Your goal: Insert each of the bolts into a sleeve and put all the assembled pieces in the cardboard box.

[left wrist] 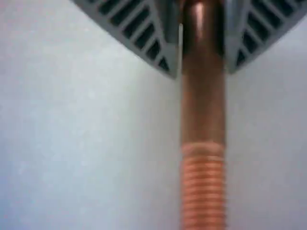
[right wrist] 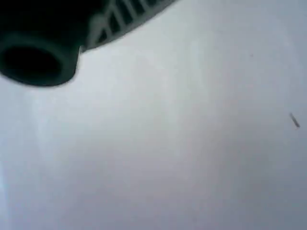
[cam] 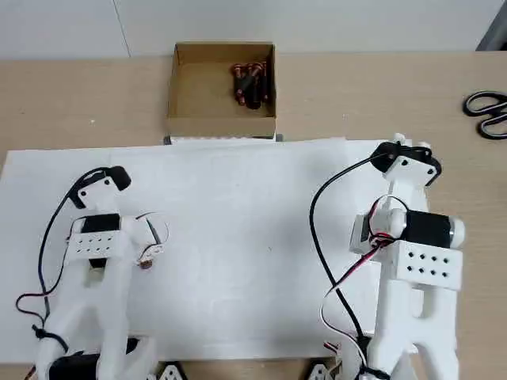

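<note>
A copper bolt (left wrist: 202, 124) is clamped between the grey fingers (left wrist: 144, 33) of my left gripper (left wrist: 201, 48), threaded end pointing away over the white paper. In the high view the bolt's tip (cam: 146, 262) shows beside the left arm (cam: 99, 237). My right gripper (right wrist: 72, 33) is shut on a black sleeve (right wrist: 38, 62), whose open end faces the camera just above the paper. The cardboard box (cam: 190, 111) sits at the table's back, holding several assembled bolt-and-sleeve pieces (cam: 251, 84) in its right half. The right arm (cam: 412, 237) stands at the right side of the paper.
A large white paper sheet (cam: 238, 237) covers the table between the arms. Black scissors (cam: 487, 111) lie at the far right edge. Cables hang beside both arms.
</note>
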